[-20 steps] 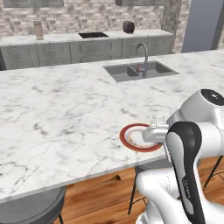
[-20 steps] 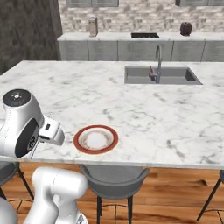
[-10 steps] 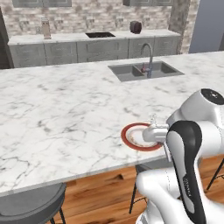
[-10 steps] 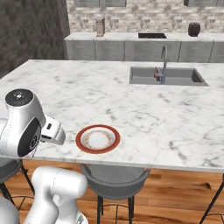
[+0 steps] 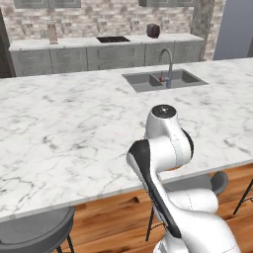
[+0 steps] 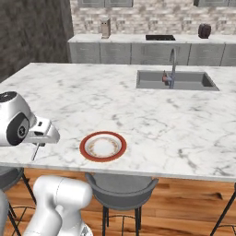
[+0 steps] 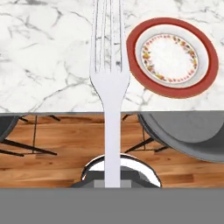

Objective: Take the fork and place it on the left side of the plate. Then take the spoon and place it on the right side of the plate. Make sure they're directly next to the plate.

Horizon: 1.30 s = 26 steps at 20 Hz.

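Observation:
My gripper [image 7: 112,180] is shut on the handle of the fork [image 7: 108,70], a slim grey metal one whose tines point away from the hand. In the right base view the gripper [image 6: 40,140] hangs just past the counter's near edge, left of the plate [image 6: 103,146], and the fork [image 6: 34,152] dangles below it. The plate [image 7: 173,56], with its red-orange rim and pale speckled centre, lies on the marble near the front edge, to the right of the fork's tines. The spoon is out of view.
The marble island counter [image 6: 152,120] carries a sink with a faucet [image 6: 173,76] at its far side, also the sink [image 5: 163,79]. Grey stools [image 6: 120,188] [image 5: 34,231] stand under the near edge. My own arm [image 5: 165,143] blocks the counter's front.
Both base views have shifted as a whole, so the base has moved. The gripper stays shut on the fork, left of the plate.

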Tool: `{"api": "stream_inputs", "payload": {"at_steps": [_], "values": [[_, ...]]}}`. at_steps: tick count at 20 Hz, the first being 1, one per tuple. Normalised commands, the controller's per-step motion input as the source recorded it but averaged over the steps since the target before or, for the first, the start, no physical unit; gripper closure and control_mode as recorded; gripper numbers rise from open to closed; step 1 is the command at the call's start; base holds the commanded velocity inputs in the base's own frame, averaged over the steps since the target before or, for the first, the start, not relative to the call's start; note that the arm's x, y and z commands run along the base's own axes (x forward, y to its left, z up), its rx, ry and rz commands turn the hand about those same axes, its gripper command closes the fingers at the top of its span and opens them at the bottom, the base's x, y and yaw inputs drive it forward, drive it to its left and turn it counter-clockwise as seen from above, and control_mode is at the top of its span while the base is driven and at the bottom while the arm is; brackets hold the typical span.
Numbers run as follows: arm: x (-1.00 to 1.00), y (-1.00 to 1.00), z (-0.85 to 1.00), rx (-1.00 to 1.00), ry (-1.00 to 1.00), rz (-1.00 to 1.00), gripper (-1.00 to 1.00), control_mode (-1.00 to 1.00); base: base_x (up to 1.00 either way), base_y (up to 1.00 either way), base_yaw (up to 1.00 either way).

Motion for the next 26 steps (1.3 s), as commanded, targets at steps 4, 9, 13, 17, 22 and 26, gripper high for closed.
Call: {"api": "stream_inputs", "payload": {"at_steps": [4, 9, 13, 17, 22, 26], "values": [[0.42, 0.19, -0.44, -0.15, -0.02, 0.0, 1.0, -1.0, 0.0, 0.0, 0.0], [0.42, 0.02, -0.49, -0.01, -0.05, 0.0, 1.0, -1.0, 0.0, 0.0, 0.0], [0.55, 0.0, -0.34, 0.04, 0.0, 0.06, 1.0, -1.0, 0.0, 0.0, 0.0], [0.54, 0.0, -0.25, 0.03, 0.03, 0.11, 1.0, -1.0, 0.0, 0.0, 0.0], [0.47, 0.02, -0.2, 0.0, 0.1, 0.06, 1.0, -1.0, 0.0, 0.0, 0.0], [0.27, 0.1, -0.2, 0.0, 0.15, 0.0, 1.0, -1.0, 0.0, 0.0, 0.0]]}}
